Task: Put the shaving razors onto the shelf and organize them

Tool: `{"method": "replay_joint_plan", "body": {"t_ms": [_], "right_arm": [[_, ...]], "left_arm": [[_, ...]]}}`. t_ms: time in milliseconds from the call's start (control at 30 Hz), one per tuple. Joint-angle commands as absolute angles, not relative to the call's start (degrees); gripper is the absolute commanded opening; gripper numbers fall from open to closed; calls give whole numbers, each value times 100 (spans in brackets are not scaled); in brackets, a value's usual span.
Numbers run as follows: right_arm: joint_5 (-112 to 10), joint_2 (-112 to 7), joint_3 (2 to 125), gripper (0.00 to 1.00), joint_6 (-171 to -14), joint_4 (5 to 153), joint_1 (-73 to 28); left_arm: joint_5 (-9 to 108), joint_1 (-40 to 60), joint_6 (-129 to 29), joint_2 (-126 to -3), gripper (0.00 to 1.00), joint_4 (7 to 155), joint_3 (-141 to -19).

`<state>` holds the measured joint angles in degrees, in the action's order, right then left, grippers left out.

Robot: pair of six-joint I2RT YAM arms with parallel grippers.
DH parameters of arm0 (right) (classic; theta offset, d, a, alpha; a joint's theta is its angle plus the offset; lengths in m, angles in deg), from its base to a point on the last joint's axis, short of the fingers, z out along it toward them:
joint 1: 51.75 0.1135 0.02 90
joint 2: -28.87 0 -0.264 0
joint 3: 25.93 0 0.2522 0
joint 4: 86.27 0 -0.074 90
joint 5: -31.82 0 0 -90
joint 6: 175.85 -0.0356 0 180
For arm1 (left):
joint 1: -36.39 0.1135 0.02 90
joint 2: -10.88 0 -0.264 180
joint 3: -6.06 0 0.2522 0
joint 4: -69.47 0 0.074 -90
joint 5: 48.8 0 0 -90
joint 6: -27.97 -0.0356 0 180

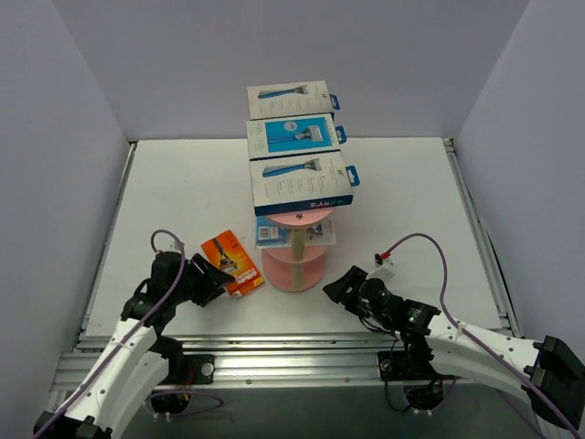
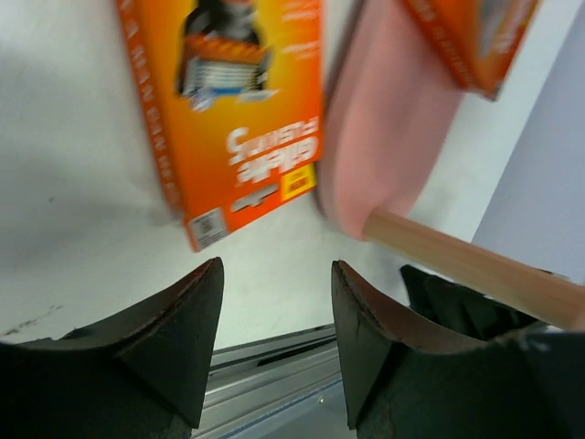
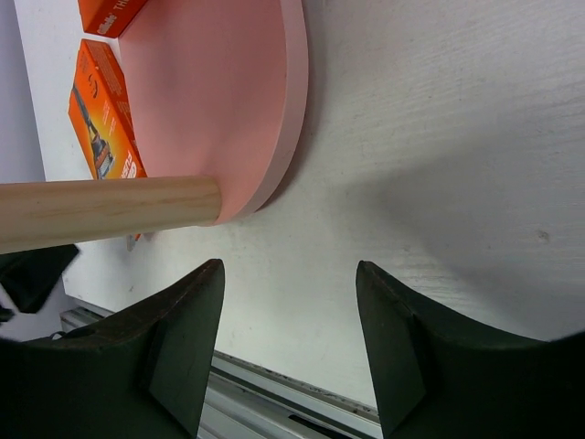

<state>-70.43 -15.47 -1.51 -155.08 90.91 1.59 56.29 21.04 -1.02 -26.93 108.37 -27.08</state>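
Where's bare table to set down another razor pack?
Left patch: bare table between the left rail and the shelf, beyond the orange pack. Right patch: wider, from the shelf out to the right rail. Crowded: the top tier, filled by three white-and-blue boxes, and the spot beside the base where that pack lies.

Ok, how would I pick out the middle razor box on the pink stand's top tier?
Find the pink three-tier stand at the centre of the white table. Three flat cardboard razor boxes lie in a row along its top tier. The middle box has a white face with a large bright-blue panel; the far box and the near box are white with a blue razor pictured.
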Motion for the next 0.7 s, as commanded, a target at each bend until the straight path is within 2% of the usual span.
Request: {"method": "replay_joint_plan", "body": {"t_ms": [0, 67, 167, 233, 300, 400, 533, 667], "right_arm": [[-7277, -1516, -223, 55, -15528, 9227, 186], [-7259, -1534, -241, 55, -15511, 9280, 195], [-7242, -1543, -223, 55, -15467, 9289, 177], [-7233, -1534, -215, 54, -15449, 9271, 169], [-7215, -1499, -215, 54, -15441, 9245, 168], [-7207, -1411, -258, 54, -15449, 9210, 168], [-7224, -1262, -390, 54, -15467, 9218, 169], [-7242, -1147, -574, 54, -15511, 9271, 160]], "left_arm": [[5202, 2083, -656, -2770, 59, 11223, -3459], [5096, 2083, -701, -2945, 56, 11119, -3653], [4956, 2110, -850, -3427, 38, 10864, -3872], [4920, 2162, -1087, -3736, 18, 10653, -4030], [4788, 2302, -1254, -4184, 9, 10617, -4347], [4928, 2749, -1457, -4712, 2, 10441, -4751], [5437, 3541, -1650, -5432, 2, 10134, -5173], [5430, 3955, -1966, -6092, 2, 10273, -5797]]}}
